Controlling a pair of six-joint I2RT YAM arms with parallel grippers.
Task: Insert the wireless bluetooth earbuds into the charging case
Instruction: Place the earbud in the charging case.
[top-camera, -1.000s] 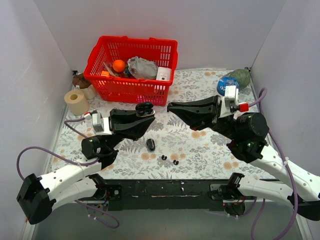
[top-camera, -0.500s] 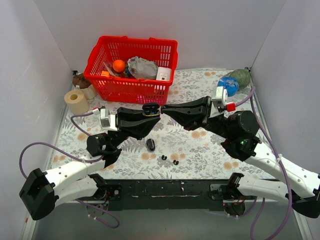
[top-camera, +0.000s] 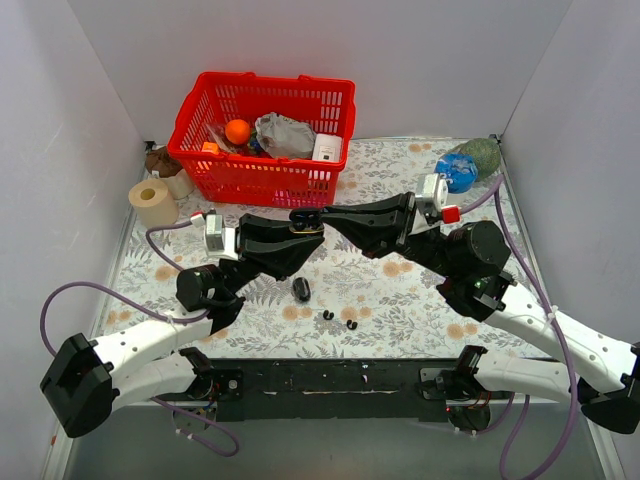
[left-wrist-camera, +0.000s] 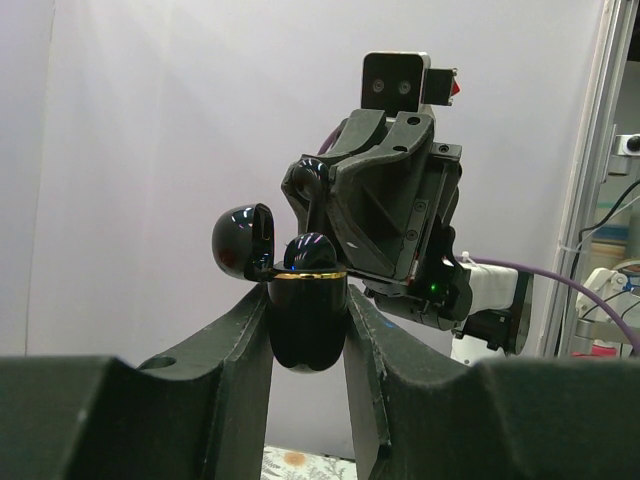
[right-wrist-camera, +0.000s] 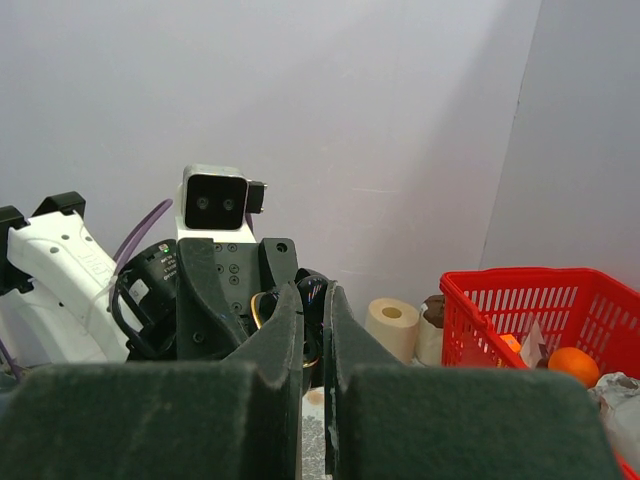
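My left gripper (left-wrist-camera: 307, 303) is shut on the charging case (left-wrist-camera: 308, 325), a glossy black shell with a gold rim, held upright in the air with its lid (left-wrist-camera: 243, 240) hinged open to the left. My right gripper (left-wrist-camera: 308, 185) faces it from the far side, tips right over the case mouth, shut on a small glossy black rounded piece (right-wrist-camera: 336, 287). From above, the two grippers meet at the case (top-camera: 304, 218). Two tiny black earbuds (top-camera: 328, 315) (top-camera: 351, 325) lie on the floral mat, with a larger black piece (top-camera: 301, 289) beside them.
A red basket (top-camera: 262, 170) full of items stands at the back left. A paper roll (top-camera: 152, 203) and a brown object (top-camera: 162, 160) sit left of it. A blue ball (top-camera: 458, 170) and a green object (top-camera: 482, 155) are at the back right.
Both arms have closed in on each other. The left one carried the case down and rightward; the right gripper swung left until its tips reached the open case.
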